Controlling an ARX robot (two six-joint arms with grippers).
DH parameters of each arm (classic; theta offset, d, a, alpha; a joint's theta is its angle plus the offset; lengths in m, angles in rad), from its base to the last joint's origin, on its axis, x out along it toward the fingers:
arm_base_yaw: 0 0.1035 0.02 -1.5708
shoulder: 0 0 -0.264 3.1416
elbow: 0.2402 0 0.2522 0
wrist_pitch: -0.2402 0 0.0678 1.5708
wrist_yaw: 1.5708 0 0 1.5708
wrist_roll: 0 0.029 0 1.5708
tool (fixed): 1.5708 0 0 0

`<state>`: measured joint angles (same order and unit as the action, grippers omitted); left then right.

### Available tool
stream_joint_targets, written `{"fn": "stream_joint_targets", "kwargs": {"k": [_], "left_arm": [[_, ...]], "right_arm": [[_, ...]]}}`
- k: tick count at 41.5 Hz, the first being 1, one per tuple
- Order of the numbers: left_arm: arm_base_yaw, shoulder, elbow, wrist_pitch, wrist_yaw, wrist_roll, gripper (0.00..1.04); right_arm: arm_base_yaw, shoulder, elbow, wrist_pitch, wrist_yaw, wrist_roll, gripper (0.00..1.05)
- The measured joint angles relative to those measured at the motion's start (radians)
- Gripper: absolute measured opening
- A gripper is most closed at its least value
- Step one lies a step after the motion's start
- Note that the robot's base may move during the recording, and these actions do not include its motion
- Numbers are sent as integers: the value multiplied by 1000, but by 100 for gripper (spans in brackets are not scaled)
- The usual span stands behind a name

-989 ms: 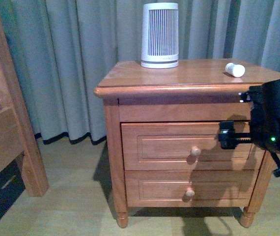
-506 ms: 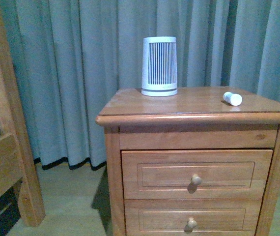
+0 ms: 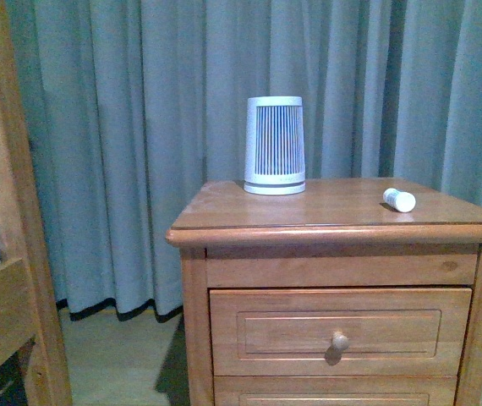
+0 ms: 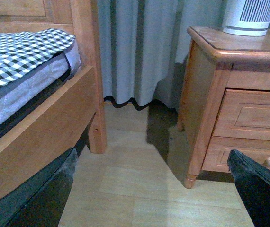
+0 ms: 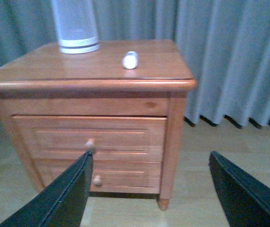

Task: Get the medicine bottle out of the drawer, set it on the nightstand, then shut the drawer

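Note:
The medicine bottle (image 3: 399, 200) lies on its side on the nightstand (image 3: 224, 211) top, near the right edge; it also shows in the right wrist view (image 5: 130, 60). The drawer (image 3: 249, 330) is shut, its round knob facing me; it also shows in the right wrist view (image 5: 54, 135). Neither arm shows in the front view. My left gripper (image 4: 156, 189) is open and empty, over the floor left of the nightstand (image 4: 201, 109). My right gripper (image 5: 149, 189) is open and empty, back from the nightstand's front right corner (image 5: 177, 123).
A tall white ribbed device (image 3: 275, 145) stands at the back of the nightstand top. A wooden bed frame post (image 3: 8, 186) stands at the left, with a checked mattress (image 4: 16, 52) to the left of the post (image 4: 85, 71). Grey curtains (image 3: 139, 127) hang behind. The floor (image 4: 139, 189) is pale wood.
The right arm, in front of the drawer one second ago, has left the front view. The front view has risen, so the nightstand sits lower in the picture. The bottle has not moved.

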<state>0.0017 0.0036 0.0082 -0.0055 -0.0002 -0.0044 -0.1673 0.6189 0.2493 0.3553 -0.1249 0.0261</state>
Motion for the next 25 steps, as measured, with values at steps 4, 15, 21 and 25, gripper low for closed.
{"fn": "stream_joint_targets", "kwargs": {"k": [4, 15, 21, 25], "left_arm": [[0, 0, 0, 0, 0, 0, 98], [0, 0, 0, 0, 0, 0, 98], [0, 0, 0, 0, 0, 0, 98], [0, 0, 0, 0, 0, 0, 98]], "right_arm": [[26, -50, -52, 12, -14, -14, 57], [160, -176, -147, -18, 114, -21, 3], [164, -239, -178, -51, 122, -23, 3], [164, -280, -192, -75, 122, -23, 3]]}}
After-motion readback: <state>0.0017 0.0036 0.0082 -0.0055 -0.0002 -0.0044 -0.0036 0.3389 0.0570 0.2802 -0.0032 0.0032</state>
